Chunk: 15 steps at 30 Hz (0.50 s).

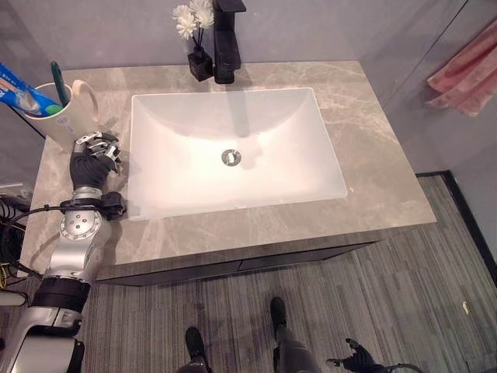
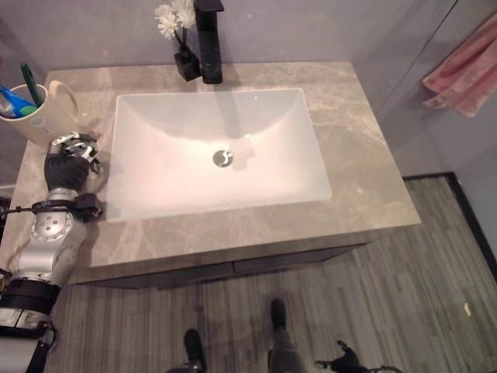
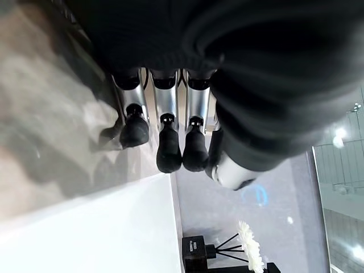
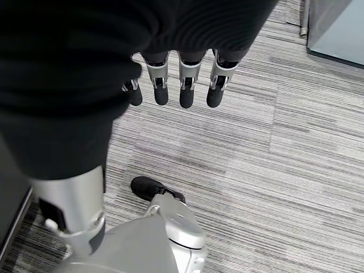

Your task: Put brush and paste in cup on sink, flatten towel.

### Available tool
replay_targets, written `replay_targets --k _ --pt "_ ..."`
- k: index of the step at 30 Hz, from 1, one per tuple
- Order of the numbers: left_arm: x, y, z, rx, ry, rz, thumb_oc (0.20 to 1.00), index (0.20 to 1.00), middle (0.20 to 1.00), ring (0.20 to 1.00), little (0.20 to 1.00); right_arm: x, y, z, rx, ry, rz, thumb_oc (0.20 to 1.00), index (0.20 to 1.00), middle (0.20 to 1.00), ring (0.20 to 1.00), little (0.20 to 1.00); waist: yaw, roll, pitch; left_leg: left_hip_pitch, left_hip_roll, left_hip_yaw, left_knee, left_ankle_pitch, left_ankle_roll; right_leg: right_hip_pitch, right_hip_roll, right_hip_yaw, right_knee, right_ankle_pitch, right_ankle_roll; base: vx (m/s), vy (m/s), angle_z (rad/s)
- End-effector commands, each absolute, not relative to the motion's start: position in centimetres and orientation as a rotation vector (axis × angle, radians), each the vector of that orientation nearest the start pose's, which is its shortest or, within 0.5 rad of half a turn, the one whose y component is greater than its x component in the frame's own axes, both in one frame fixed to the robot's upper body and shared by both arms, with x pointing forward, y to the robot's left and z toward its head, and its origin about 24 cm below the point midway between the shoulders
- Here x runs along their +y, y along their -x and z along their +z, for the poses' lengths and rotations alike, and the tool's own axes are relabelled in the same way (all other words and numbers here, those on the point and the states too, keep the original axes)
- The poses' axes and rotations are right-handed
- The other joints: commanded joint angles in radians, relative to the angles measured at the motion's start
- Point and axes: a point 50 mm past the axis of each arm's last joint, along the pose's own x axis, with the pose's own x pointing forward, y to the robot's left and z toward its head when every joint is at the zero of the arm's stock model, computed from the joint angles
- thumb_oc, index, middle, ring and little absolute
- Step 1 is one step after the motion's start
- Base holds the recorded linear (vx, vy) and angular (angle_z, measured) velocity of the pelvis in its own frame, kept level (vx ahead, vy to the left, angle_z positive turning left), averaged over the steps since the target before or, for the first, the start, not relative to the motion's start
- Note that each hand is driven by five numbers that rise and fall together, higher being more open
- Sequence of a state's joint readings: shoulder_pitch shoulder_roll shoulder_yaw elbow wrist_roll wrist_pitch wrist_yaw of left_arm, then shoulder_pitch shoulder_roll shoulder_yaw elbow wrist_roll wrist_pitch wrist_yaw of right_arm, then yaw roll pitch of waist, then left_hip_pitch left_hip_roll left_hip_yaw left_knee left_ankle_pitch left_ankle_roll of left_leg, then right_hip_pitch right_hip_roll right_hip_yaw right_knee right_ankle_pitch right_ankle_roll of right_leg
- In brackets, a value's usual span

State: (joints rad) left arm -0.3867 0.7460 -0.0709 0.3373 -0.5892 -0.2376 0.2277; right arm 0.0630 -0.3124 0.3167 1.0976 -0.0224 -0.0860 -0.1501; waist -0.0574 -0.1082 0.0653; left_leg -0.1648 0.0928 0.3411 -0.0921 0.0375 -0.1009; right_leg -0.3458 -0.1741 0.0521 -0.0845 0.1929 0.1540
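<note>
A cream cup (image 1: pixel 66 116) stands at the back left corner of the grey stone counter (image 1: pixel 373 155). A green toothbrush (image 1: pixel 57 84) and a blue toothpaste tube (image 1: pixel 19 89) stick out of it. My left hand (image 1: pixel 93 159) rests over the counter just in front of the cup, between it and the sink, nearly closed; its fingers (image 3: pixel 168 148) point along the counter. A pink towel (image 1: pixel 466 70) hangs bunched on the wall at the far right. My right hand (image 4: pixel 182 85) hangs open over the striped floor, low beside me.
The white rectangular sink (image 1: pixel 155 179) takes up the counter's middle. A black faucet (image 1: pixel 227 39) and a small black vase of white flowers (image 1: pixel 198 50) stand behind it. Bare counter lies right of the sink.
</note>
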Motion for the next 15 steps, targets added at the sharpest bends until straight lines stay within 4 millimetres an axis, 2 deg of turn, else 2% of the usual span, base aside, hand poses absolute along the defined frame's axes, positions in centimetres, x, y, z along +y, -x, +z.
replay_targets --k 1,4,6,9,12,15 --pt "31.3 -30.2 15.1 -0.295 -0.126 0.322 0.2 0.2 0.2 0.2 0.2 -25.6 -11.6 -14.1 1.009 0.571 -0.018 1.0 1.0 1.0 1.0 1.0 0.013 0.047 0.07 0.008 -0.006 -0.078 0.011 0.042 0.031 0.18 0.001 -0.064 0.001 0.005 0.048 0.0 -0.003 -0.04" --pt "32.5 -29.3 15.1 -0.298 -0.135 0.364 0.2 0.2 0.2 0.2 0.2 -25.8 -12.0 -14.0 0.999 0.592 -0.015 1.0 1.0 1.0 1.0 1.0 0.019 0.049 0.079 0.002 -0.005 -0.08 0.01 0.048 0.028 0.171 0.003 -0.072 0.002 0.003 0.046 -0.01 0.001 -0.01" --pt "32.9 -29.6 16.1 -0.324 -0.143 0.39 0.2 0.2 0.2 0.2 0.2 -25.7 -12.6 -13.7 0.967 0.688 0.07 1.0 1.0 1.0 1.0 1.0 0.022 0.047 0.093 -0.008 -0.004 -0.088 0.009 0.049 0.028 0.17 0.003 -0.082 -0.001 0.001 0.047 -0.03 -0.013 0.04" --pt "33.2 -29.8 16.6 -0.339 -0.146 0.408 0.2 0.2 0.2 0.2 0.2 -25.8 -12.7 -13.6 0.965 0.663 0.048 1.0 1.0 1.0 1.0 1.0 0.02 0.044 0.101 -0.019 -0.005 -0.094 0.008 0.052 0.028 0.163 0.003 -0.085 -0.003 0.007 0.047 -0.02 -0.006 0.12" --pt "33.4 -30.7 18.0 -0.372 -0.135 0.44 0.2 0.2 0.2 0.2 0.2 -25.5 -12.9 -13.7 0.965 0.594 -0.001 1.0 1.0 1.0 1.0 1.0 0.014 0.038 0.107 -0.041 -0.002 -0.092 0.005 0.057 0.027 0.143 0.006 -0.083 -0.003 0.016 0.051 -0.02 -0.005 0.07" --pt "33.4 -31.4 19.0 -0.398 -0.126 0.458 0.2 0.2 0.2 0.2 0.2 -25.2 -13.3 -13.6 0.948 0.596 0.004 1.0 1.0 1.0 1.0 1.0 0.01 0.033 0.109 -0.055 -0.003 -0.09 0.006 0.057 0.027 0.128 0.006 -0.08 -0.003 0.024 0.055 0.0 0.001 0.02"
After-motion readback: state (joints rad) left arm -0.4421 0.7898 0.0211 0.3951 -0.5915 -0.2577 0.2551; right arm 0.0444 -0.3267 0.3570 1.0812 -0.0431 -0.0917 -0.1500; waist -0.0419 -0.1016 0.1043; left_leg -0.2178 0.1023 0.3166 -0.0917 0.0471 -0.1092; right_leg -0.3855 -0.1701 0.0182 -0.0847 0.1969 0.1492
